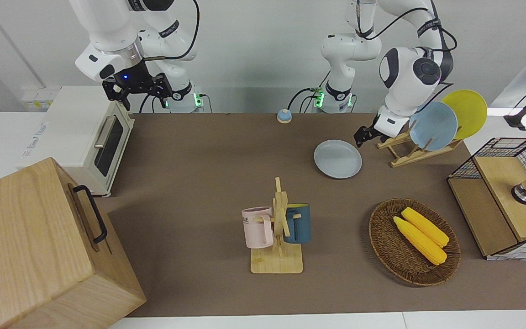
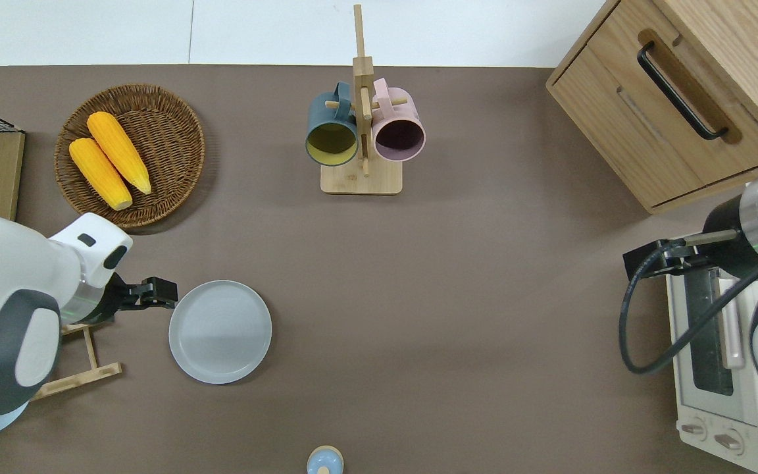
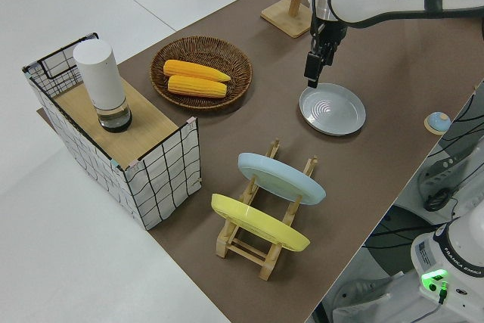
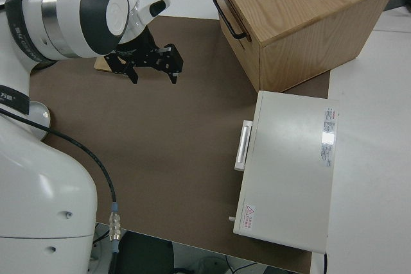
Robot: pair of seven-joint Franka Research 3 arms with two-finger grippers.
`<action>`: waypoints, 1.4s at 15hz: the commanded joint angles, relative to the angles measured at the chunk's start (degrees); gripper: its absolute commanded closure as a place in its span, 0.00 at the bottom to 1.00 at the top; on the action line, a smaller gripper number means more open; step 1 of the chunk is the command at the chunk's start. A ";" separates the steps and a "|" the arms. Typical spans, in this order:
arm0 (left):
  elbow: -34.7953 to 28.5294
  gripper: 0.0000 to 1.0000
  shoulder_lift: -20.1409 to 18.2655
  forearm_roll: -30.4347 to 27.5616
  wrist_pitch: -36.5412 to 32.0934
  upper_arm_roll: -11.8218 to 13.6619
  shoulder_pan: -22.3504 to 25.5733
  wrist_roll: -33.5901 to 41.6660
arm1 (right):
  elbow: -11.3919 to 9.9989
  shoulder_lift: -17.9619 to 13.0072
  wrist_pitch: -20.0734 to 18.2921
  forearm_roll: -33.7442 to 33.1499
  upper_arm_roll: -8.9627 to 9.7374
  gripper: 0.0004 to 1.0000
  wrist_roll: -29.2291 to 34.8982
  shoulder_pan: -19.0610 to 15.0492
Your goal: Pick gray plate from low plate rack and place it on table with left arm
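The gray plate (image 1: 338,159) lies flat on the brown table (image 1: 199,160), beside the low plate rack (image 1: 404,155); it also shows in the overhead view (image 2: 220,332) and the left side view (image 3: 333,109). My left gripper (image 2: 167,294) is open and empty. It hangs in the air (image 1: 360,135) just off the plate's rim, over the table between plate and rack (image 3: 311,79). The rack (image 3: 227,241) holds a light blue plate (image 1: 433,125) and a yellow plate (image 1: 466,113). My right arm is parked, its gripper (image 4: 153,76) open.
A wicker basket (image 1: 377,228) with two corn cobs lies farther from the robots than the plate. A wooden mug stand (image 1: 277,237) with two mugs stands mid-table. A wire crate (image 1: 505,201), a toaster oven (image 1: 94,137), a wooden cabinet (image 1: 39,246) and a small bell (image 1: 284,115) stand around.
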 commanded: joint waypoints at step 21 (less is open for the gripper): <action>22.93 0.00 -0.14 2.33 -17.22 5.00 -0.27 12.60 | 0.55 -0.14 -0.82 -0.38 1.34 0.02 0.73 -1.47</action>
